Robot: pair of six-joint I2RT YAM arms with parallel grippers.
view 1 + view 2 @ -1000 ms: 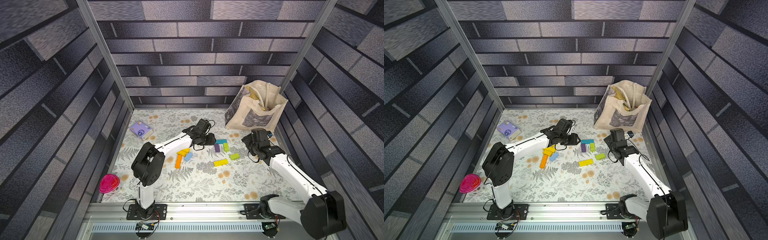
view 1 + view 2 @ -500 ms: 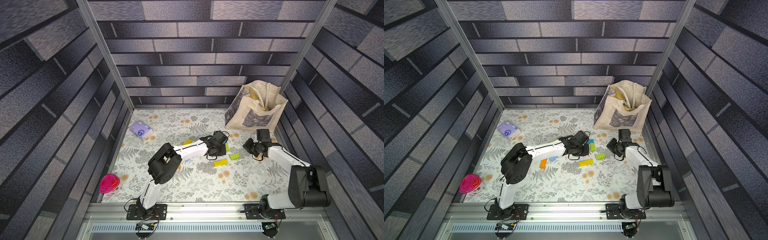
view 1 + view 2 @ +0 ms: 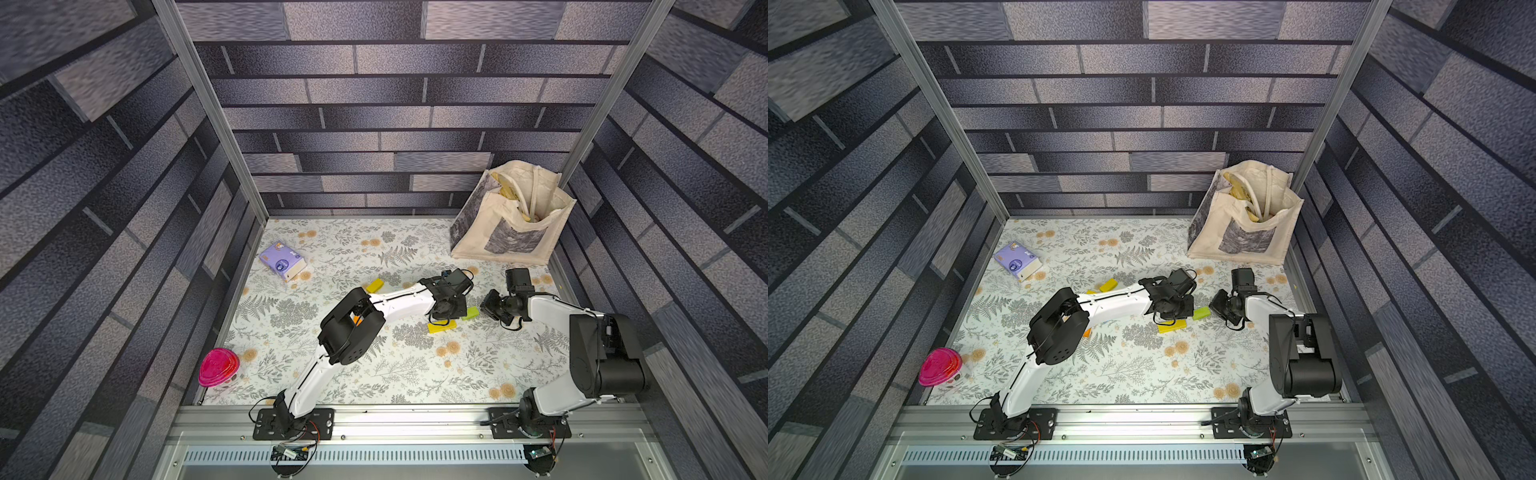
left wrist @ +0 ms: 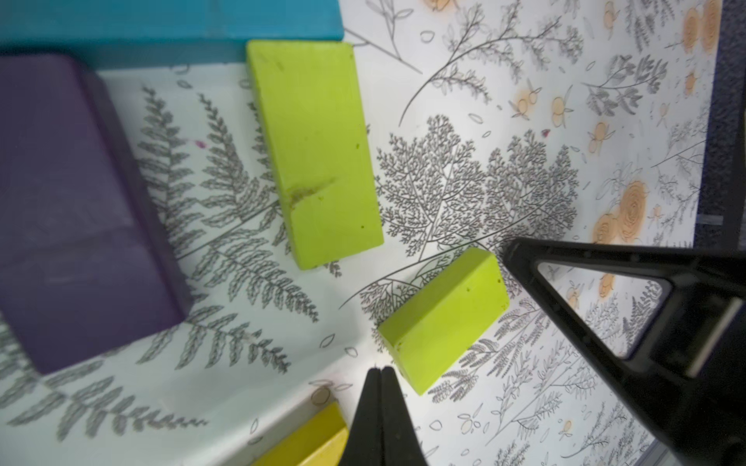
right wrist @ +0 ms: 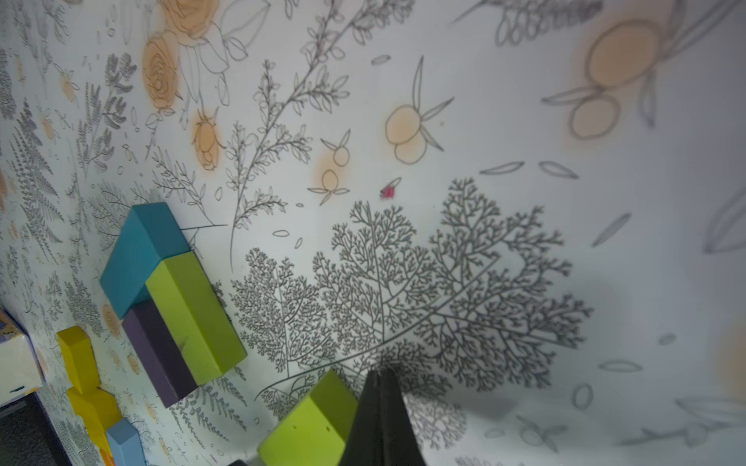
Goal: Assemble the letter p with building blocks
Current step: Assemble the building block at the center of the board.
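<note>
The left gripper (image 4: 379, 389) has its black, tapering fingers pressed flat together with nothing between them. Its tip sits just beside a corner of the short lime green block (image 4: 444, 318); whether it touches, I cannot tell. The right gripper (image 5: 381, 389) is also fully closed and empty, with its tip close against the same block. Its triangular, open-framed finger stands by the block's end in the left wrist view.

In both top views that block (image 3: 470, 313) lies flat between the two wrists, right of the middle of the table (image 3: 332, 249). Its long axis runs from near-left to far-right. Just near-left of it, the long yellow block (image 3: 441, 327) lies almost left to right.

Under the left wrist, hidden from above, the long lime green block (image 4: 315, 153) and the purple block (image 4: 72, 210) lie side by side with a strip of fern-printed cloth between them. The lime one butts end-on against the long side of the teal block (image 4: 169, 20).

All are sharp-edged rectangular bars in matt paint, and the long lime one bears a gouge. A short yellow block (image 3: 375, 285) lies apart, farther left.
</note>
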